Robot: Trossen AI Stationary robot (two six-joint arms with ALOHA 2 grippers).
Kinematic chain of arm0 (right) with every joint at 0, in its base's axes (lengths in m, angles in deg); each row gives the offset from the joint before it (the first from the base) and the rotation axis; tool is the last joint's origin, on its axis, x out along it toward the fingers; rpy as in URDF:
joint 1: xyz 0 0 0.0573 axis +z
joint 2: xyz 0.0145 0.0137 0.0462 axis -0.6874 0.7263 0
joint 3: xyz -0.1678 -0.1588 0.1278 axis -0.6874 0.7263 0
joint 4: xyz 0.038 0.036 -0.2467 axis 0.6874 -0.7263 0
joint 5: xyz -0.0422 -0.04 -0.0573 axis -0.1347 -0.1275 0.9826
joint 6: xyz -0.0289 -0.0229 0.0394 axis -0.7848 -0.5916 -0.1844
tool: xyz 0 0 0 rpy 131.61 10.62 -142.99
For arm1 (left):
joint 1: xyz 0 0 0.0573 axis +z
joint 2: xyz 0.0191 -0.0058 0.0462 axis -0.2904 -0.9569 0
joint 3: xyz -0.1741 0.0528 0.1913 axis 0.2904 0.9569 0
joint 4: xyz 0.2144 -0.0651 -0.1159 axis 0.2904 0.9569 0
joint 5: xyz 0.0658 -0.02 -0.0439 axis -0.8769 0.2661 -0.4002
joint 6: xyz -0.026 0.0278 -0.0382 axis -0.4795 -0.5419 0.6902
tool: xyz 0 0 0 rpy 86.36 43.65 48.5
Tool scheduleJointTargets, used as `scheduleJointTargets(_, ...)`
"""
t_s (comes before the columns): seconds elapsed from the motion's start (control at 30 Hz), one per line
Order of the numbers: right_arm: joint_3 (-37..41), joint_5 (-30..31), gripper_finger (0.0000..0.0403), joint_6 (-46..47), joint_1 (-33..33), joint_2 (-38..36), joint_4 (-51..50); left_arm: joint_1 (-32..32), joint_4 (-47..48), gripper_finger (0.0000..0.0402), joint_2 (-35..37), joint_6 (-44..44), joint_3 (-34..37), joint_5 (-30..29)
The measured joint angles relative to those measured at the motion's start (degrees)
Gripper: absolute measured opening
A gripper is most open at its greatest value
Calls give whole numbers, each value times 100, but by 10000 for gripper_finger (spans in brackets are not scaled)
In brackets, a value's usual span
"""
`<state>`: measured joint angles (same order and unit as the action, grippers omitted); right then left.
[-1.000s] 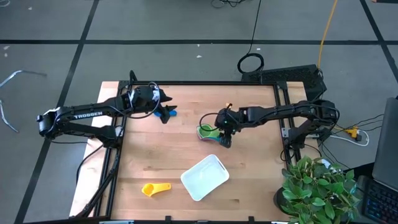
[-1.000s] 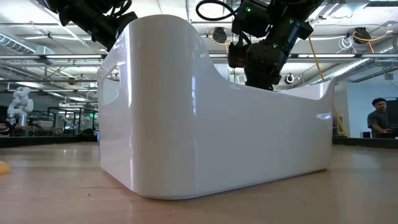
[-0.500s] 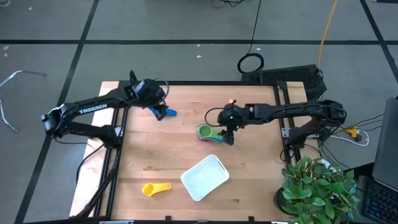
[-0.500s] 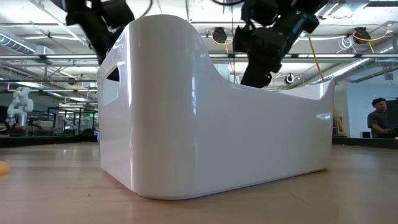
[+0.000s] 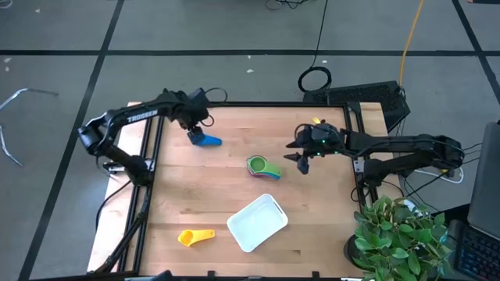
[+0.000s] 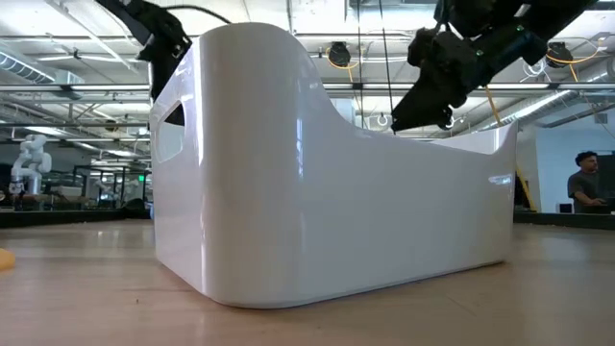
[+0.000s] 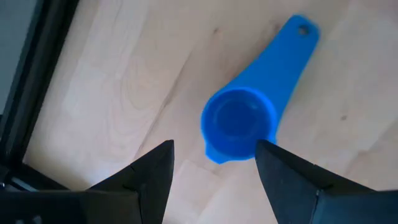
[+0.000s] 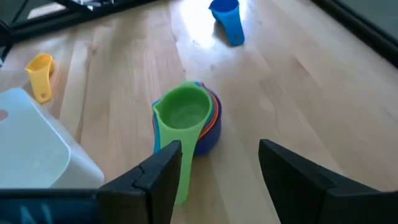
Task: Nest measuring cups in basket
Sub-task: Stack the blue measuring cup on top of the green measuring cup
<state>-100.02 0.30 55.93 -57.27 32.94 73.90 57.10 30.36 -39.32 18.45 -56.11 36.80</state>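
A blue measuring cup [image 5: 208, 140] [image 7: 249, 115] stands bowl-up on the table near the far left; my left gripper [image 5: 193, 130] [image 7: 214, 165] hovers open just above it, touching nothing. A nested stack with the green cup [image 5: 262, 167] [image 8: 186, 118] on top sits mid-table. My right gripper [image 5: 304, 161] [image 8: 217, 168] is open, raised to the right of the stack. A yellow cup [image 5: 195, 236] [image 8: 39, 73] lies near the front left. The white basket [image 5: 256, 222] [image 6: 327, 173] [image 8: 37, 155] rests on its base at the near middle.
Black frame rails [image 5: 152, 156] border the table's left and right sides. A potted plant [image 5: 402, 234] stands off the near right corner. Bare wood lies between the stack and the basket. A person [image 6: 583, 183] sits in the room far behind.
My right gripper has let go of the green cup stack and drawn back toward the table's right edge, rising; the stack stays mid-table. My left gripper has come down over the blue cup, which stays on the table.
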Motion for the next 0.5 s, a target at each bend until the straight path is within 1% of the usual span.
scheduleJointTargets(0.23,52,-4,205,-133,-39,-55,-49,285,-84,227,-614,-283,0,72)
scheduleJointTargets(0.5,52,-2,205,-258,-39,-33,-98,370,-338,227,-1118,-347,-3,82)
